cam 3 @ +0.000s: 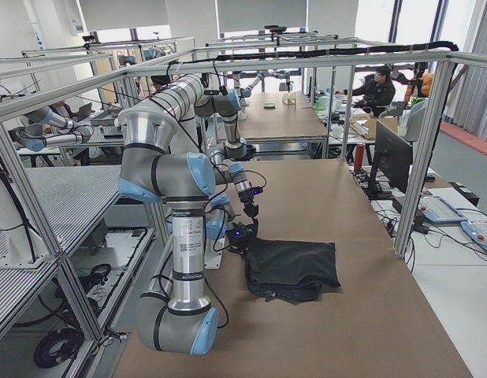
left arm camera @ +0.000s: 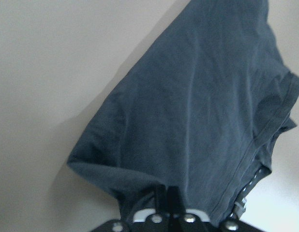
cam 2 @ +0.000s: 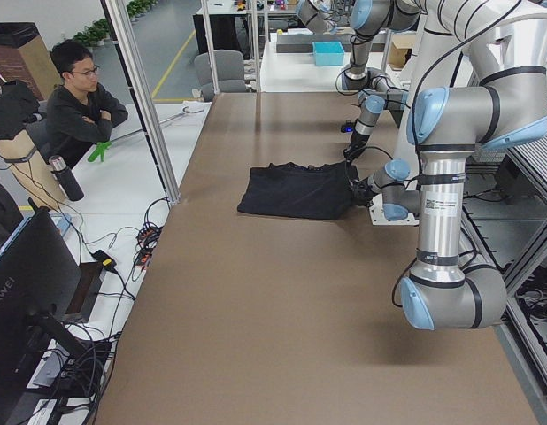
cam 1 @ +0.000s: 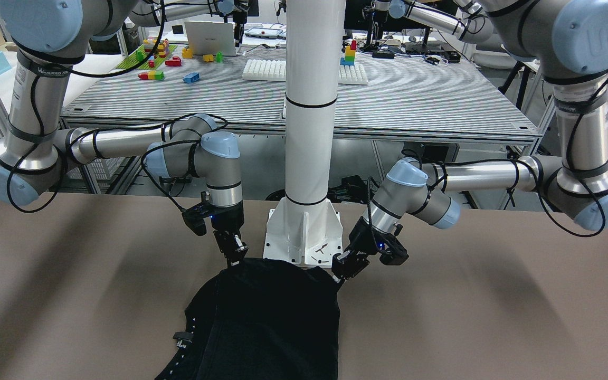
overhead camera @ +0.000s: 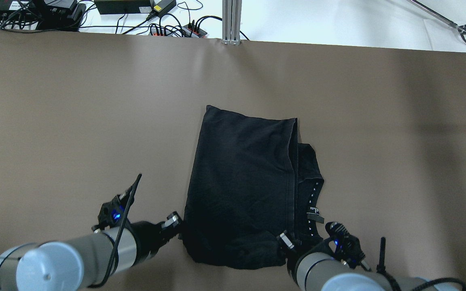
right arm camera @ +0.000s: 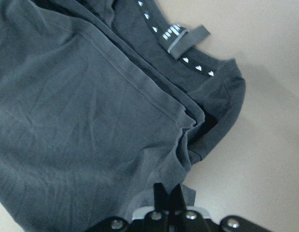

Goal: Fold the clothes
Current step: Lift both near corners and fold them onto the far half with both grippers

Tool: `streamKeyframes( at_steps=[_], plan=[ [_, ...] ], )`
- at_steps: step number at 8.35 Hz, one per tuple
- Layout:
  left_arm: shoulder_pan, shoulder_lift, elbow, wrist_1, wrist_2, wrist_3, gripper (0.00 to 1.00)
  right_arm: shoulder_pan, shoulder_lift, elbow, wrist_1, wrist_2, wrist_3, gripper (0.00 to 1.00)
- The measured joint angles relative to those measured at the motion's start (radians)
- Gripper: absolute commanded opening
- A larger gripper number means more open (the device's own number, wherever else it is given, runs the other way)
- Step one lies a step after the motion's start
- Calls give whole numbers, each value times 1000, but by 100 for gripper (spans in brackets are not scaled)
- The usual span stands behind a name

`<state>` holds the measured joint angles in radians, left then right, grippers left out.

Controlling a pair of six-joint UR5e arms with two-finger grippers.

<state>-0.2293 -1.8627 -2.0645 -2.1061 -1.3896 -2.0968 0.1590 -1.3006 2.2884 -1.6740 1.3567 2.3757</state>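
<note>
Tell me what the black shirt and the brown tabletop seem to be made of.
Black shirt: likely soft cotton knit, matte; it drapes, wrinkles, and shows stitched hems. Tabletop: smooth matte brown sheet, perhaps laminate or a mat; even colour, soft shadows, no grain.

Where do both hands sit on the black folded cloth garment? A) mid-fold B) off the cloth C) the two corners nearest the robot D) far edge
C: overhead, the left hand and right hand meet the black folded cloth garment at its two near corners, fingers closed on cloth in both wrist views.
</note>
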Motion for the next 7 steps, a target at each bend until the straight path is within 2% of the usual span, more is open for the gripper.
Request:
streamKeyframes(
  at_steps=[1,3,5,7],
  plan=[
    [-82,-73,24,70,-55,2,0,72,13,-2,2,53,-54,0],
    [-235,-228,141,156,-170,22,0,216,53,-44,8,159,-148,0],
    [-350,-336,304,164,-255,69,0,328,117,-165,64,199,-232,0],
    [-411,-401,447,107,-287,89,0,428,145,-285,158,250,-325,0]
  ],
)
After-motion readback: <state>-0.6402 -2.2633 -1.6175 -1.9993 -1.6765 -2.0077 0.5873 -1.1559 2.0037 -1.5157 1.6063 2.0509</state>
